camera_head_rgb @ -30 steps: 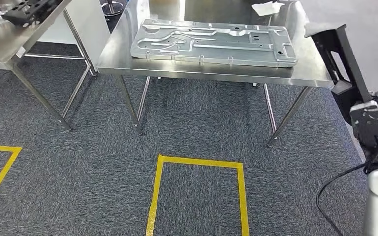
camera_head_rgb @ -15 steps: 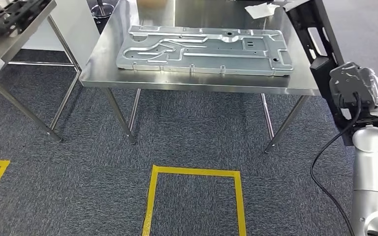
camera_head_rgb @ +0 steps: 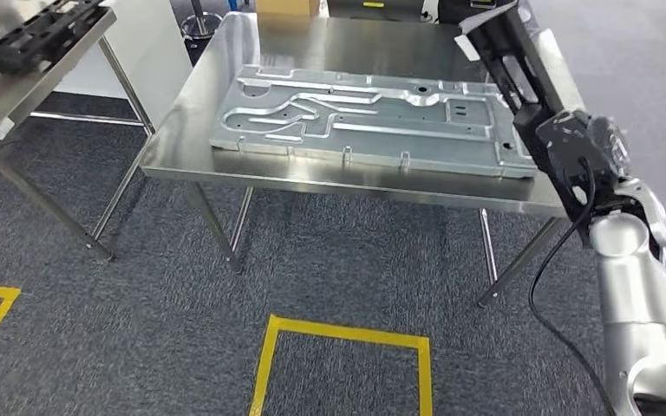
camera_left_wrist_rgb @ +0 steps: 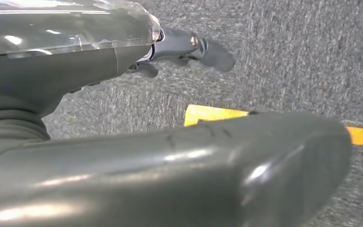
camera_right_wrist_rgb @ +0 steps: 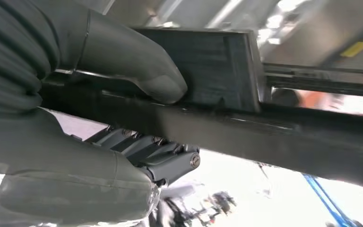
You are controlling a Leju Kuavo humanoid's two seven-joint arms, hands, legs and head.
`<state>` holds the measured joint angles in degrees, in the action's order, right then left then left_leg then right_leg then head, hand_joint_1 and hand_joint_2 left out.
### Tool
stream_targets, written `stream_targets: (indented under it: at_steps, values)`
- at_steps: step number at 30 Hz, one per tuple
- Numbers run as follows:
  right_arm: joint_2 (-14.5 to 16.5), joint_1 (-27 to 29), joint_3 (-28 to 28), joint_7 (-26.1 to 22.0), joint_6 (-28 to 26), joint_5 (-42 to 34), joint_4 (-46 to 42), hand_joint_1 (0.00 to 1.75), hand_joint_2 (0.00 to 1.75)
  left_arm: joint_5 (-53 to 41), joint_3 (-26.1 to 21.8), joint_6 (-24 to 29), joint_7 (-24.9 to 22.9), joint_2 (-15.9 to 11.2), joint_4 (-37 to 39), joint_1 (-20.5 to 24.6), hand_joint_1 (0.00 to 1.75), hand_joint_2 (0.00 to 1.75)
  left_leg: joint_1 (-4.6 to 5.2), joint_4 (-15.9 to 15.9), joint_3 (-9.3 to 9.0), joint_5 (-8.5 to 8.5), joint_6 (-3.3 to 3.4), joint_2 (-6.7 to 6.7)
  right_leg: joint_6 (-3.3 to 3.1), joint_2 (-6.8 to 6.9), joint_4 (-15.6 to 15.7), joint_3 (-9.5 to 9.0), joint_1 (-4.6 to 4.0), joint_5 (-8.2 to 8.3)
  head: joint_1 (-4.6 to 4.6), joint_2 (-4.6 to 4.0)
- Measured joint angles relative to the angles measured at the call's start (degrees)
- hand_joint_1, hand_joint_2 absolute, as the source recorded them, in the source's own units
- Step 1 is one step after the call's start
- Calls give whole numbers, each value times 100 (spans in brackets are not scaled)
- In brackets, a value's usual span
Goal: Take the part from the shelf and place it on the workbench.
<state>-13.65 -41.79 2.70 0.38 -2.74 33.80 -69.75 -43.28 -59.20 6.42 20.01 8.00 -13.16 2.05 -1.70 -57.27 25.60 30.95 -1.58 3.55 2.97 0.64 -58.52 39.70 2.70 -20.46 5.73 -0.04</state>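
Right hand [camera_head_rgb: 579,146], at the right of the head view, gripped the long black plastic frame part [camera_head_rgb: 505,54]; the part slanted up and slightly left toward the top of the frame, over the right end of the stainless steel workbench [camera_head_rgb: 347,178], and whether it touched the bench could not be told. In the right wrist view the thick grey thumb [camera_right_wrist_rgb: 137,66] pressed across the part's dark bar [camera_right_wrist_rgb: 274,132] with the darker fingers [camera_right_wrist_rgb: 156,151] wrapped on the opposite side. A large embossed silver sheet-metal panel [camera_head_rgb: 364,117] lay flat on the bench; left hand [camera_left_wrist_rgb: 123,118] hung over grey carpet [camera_left_wrist_rgb: 293,56] and yellow floor tape [camera_left_wrist_rgb: 212,113], holding nothing, fingers apart.
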Motion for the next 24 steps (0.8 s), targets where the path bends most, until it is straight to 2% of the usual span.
stream_targets:
  at_steps: [1, 3, 4, 6, 7, 8, 9, 10, 12, 13, 14, 16, 17, 18, 20, 22, 23, 24]
  values:
    - [37, -19, 17, 19, -12, 20, -19, 175, 175, -4, -8, 5, -37, -1, 0, 8, 0, 0, -7, -143, 34, -55, -42, -39, -68, -22, -1, -38, -2, -40, -2, 1]
    - [99, -96, 55, 40, -22, 54, -53, 175, 175, -9, -24, 19, -85, -5, 0, 52, 0, 0, -11, -720, 341, -166, -79, -168, -180, -36, 22, -159, -3, -133, 0, 0]
    - [124, -121, 78, 45, -28, 75, -66, 175, 175, -11, -33, 25, -99, -7, 0, 75, 0, 0, -11, -1097, 587, -102, -83, -239, -223, -41, 33, -230, -21, -194, 5, 0]
    - [161, -132, 132, 53, -34, 125, -65, 175, 175, -9, -50, 39, -122, -7, 0, 100, 0, 0, 3, -1690, 1077, 253, -76, -299, -282, -50, 38, -378, -73, -327, 11, -1]
    - [180, -123, 158, 59, -35, 153, -64, 175, 175, -5, -57, 48, -130, -7, 0, 99, 0, 0, 16, -1815, 1263, 442, -63, -306, -303, -56, 38, -462, -104, -399, 11, 0]
    - [202, -116, 181, 67, -36, 179, -63, 175, 175, -2, -65, 56, -139, -7, 0, 93, 0, 0, 36, -1768, 1369, 525, -30, -307, -317, -60, 37, -553, -137, -470, 11, 0]
    - [222, -113, 199, 74, -37, 198, -63, 175, 175, 3, -71, 63, -145, -7, 0, 89, 0, 0, 64, -1588, 1419, 478, 20, -309, -328, -62, 38, -652, -169, -545, 11, 0]
    - [239, -113, 214, 77, -37, 212, -63, 175, 175, 5, -75, 67, -147, -7, 0, 87, 0, 0, 99, -1283, 1405, 255, 91, -311, -335, -62, 40, -750, -199, -618, 11, 1]
    - [263, -119, 238, 80, -39, 229, -55, 175, 175, -1, -86, 63, -152, -26, 1, 77, 0, 0, 205, -586, 1343, -467, 258, -301, -329, -67, 40, -910, -244, -756, 12, 0]
    - [274, -123, 251, 93, -37, 234, -53, 175, 175, -10, -91, 53, -153, -35, 1, 68, 0, 0, 246, -347, 1313, -747, 322, -278, -315, -74, 43, -968, -265, -824, 10, 0]
    - [280, -122, 262, 108, -35, 238, -56, 175, 175, -24, -94, 43, -155, -44, 2, 60, 0, 0, 270, -208, 1292, -897, 362, -255, -295, -84, 22, -1012, -280, -869, 8, 0]
    - [274, -120, 276, 144, -34, 240, -94, 175, 175, -53, -95, 17, -152, -42, 3, 55, 0, 0, 258, -134, 1197, -894, 400, -225, -249, -98, -32, -1071, -297, -929, 3, 1]
    - [264, -114, 277, 151, -37, 240, -128, 175, 175, -68, -95, 3, -149, -39, 3, 58, 0, 0, 247, -106, 1136, -875, 416, -226, -227, -98, -125, -1057, -293, -936, 1, 1]
    - [255, -112, 278, 159, -37, 240, -170, 175, 175, -82, -95, -14, -144, -38, 3, 63, 0, 0, 241, -86, 1073, -856, 438, -229, -204, -98, -308, -966, -285, -970, 1, 1]
    - [227, -78, 278, 191, -33, 242, -262, 175, 175, -110, -95, -52, -134, -40, 2, 79, 0, 0, 237, -65, 966, -783, 469, -231, -153, -93, -941, -573, -260, -1157, 1, 0]
    - [194, 8, 276, 231, -16, 245, -346, 175, 175, -133, -94, -82, -129, -44, 2, 88, 0, 0, 236, -66, 861, -675, 475, -222, -104, -92, -1510, -108, -228, -1437, 1, 0]
    - [181, 61, 276, 243, -3, 246, -384, 175, 175, -146, -93, -95, -127, -44, 3, 83, 0, 0, 235, -67, 791, -613, 469, -215, -86, -91, -1583, 36, -212, -1498, 1, 0]
    - [169, 106, 276, 248, 11, 246, -420, 175, 175, -158, -92, -102, -127, -43, 3, 75, 0, 0, 235, -69, 707, -546, 459, -209, -69, -88, -1463, 93, -198, -1431, 0, 0]
